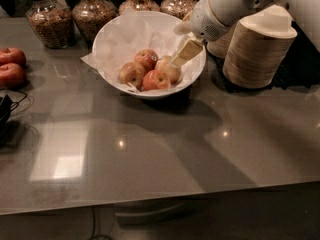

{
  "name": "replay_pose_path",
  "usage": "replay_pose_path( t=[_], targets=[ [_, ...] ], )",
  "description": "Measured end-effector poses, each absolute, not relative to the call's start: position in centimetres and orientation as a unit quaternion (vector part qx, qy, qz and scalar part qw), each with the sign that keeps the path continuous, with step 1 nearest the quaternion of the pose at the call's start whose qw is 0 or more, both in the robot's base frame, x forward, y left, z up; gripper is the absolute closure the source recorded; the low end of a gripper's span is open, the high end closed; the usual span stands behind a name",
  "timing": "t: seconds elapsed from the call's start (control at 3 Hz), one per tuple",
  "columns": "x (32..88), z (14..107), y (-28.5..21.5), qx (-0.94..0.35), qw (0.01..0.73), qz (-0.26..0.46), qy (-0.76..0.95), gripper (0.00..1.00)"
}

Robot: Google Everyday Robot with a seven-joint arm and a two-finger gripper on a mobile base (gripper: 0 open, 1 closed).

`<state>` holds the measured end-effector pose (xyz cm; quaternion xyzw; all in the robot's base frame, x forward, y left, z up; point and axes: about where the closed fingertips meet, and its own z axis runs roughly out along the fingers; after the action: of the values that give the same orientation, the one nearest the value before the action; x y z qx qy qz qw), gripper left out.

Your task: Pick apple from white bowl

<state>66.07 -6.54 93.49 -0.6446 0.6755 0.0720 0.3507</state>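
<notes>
Camera view shows the gripper (pixel 186 53), partly open, poised at the apple (pixel 169 70) lying among three others in the bowl (pixel 150 92); firm, light and smooth-skinned, it likely wants a grip across its widest middle.

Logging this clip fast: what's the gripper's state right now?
Gripper: lowered into the white bowl, right by the apple; partly open.
</notes>
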Motion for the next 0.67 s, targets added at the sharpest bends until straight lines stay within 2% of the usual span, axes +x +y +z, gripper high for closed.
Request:
replay_pose_path(
  t=[0.67],
  targets=[
    [66.48,92.27,-6.51,-0.642,0.348,0.080,0.679,0.31]
  ],
)
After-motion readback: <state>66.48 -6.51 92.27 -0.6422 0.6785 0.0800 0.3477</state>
